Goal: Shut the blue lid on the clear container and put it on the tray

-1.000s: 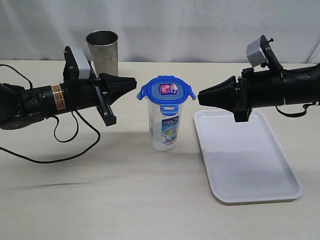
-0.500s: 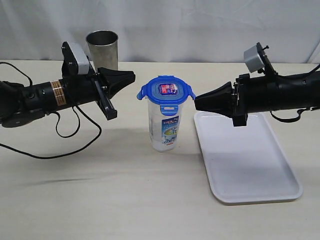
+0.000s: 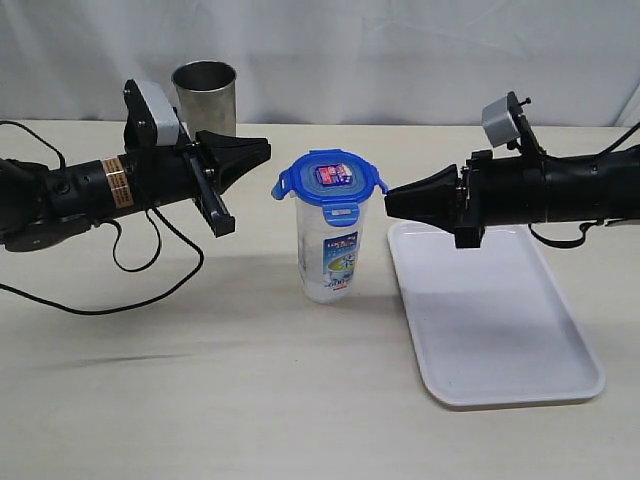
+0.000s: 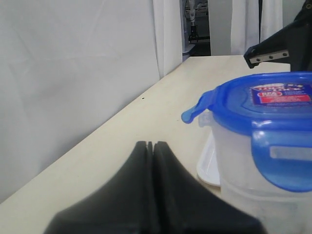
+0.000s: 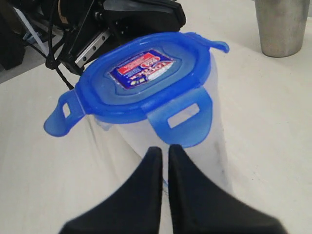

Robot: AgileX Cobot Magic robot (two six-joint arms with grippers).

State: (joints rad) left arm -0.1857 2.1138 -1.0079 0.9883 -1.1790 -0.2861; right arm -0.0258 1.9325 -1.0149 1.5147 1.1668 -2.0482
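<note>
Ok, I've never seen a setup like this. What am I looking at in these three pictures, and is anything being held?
These are two black robot arms, each ending in a two-fingered gripper. The wide picture comes from a camera off the arms that takes in the whole table. The other two come from a camera on each wrist, looking along the fingers. On the table stands the clear container with the blue lid sitting on top, two of its flaps sticking out sideways. A white tray lies beside it, and a steel cup stands behind the left arm. The left gripper and the right gripper point at the container from opposite sides. Both are shut and hold nothing.
</note>
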